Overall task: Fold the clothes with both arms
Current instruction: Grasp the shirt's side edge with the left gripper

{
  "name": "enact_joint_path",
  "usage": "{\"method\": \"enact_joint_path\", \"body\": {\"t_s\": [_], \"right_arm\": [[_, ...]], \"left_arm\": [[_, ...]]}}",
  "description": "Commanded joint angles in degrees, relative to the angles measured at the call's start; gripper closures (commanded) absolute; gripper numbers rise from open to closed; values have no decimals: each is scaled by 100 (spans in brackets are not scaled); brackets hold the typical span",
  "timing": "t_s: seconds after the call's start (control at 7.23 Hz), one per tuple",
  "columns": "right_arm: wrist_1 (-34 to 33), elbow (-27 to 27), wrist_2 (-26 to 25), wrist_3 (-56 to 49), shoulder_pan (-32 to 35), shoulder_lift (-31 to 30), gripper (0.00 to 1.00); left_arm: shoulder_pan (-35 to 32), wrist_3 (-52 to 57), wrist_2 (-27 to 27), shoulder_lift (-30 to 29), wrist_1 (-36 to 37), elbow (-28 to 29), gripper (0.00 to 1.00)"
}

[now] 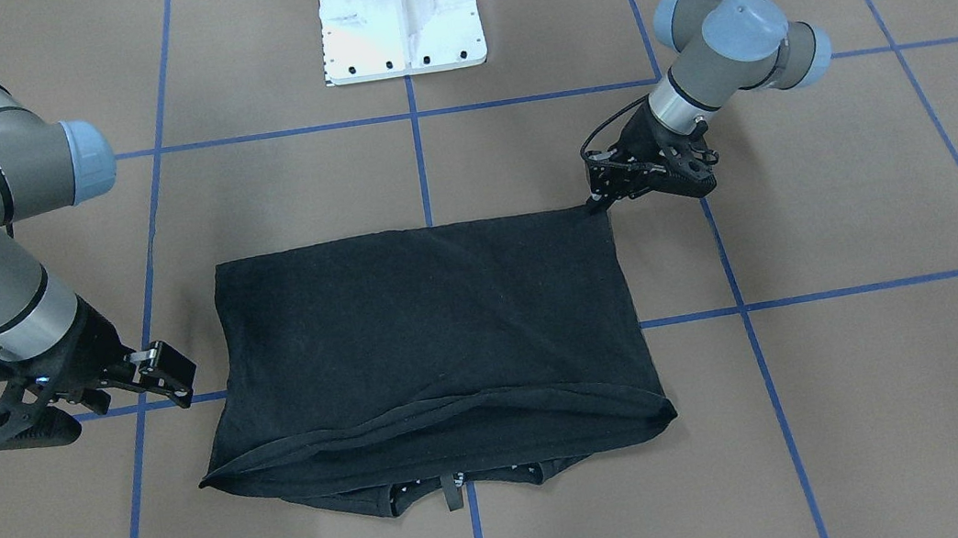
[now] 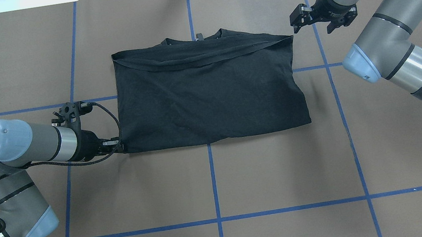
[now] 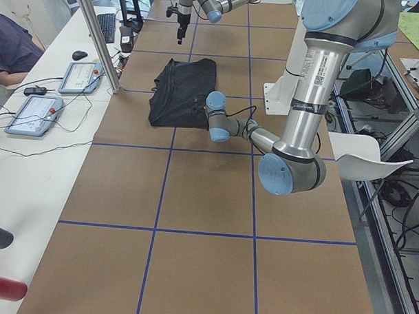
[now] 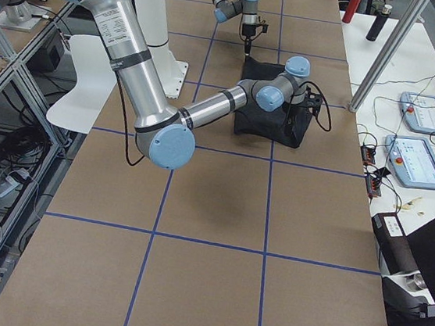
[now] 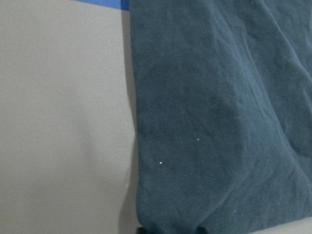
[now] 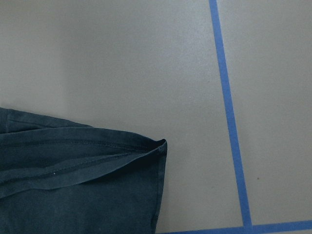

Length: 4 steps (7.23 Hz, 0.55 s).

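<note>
The black T-shirt [image 2: 207,94] lies folded flat mid-table, hem doubled over to the far edge by the collar [image 2: 194,37]. Its print is hidden. It also shows in the front view [image 1: 423,332]. My left gripper [image 2: 119,144] sits low at the shirt's near left corner [image 1: 598,202]. In the left wrist view the cloth [image 5: 214,122] runs down between its fingertips [image 5: 199,229], so it is closing on that corner. My right gripper [image 2: 298,22] is open and empty, raised beside the far right corner [image 1: 174,374]. That corner [image 6: 122,161] lies loose in the right wrist view.
The white pedestal base [image 1: 399,11] stands at the robot's side of the table. Blue tape lines [image 2: 214,185] grid the brown table. In the left side view a desk with tablets [image 3: 32,113], a metal post [image 3: 97,36] and a seated person [image 3: 7,46] lie beyond the far edge.
</note>
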Motion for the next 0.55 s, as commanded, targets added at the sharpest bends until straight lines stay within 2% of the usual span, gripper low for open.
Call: {"method": "enact_joint_path", "body": {"t_s": [0.0, 0.14, 0.28, 0.41], "right_arm": [[0, 2, 0, 0, 0, -7, 1], [0, -6, 0, 0, -18, -7, 1], [0, 2, 0, 9, -44, -7, 1], [0, 2, 9, 17, -61, -7, 1]], "left_arm": [[-68, 43, -20, 8, 25, -75, 100], [-365, 69, -168, 7, 95, -92, 100], [-794, 566, -404, -1, 192, -83, 100], [-1103, 1232, -372, -10, 549, -22, 100]]}}
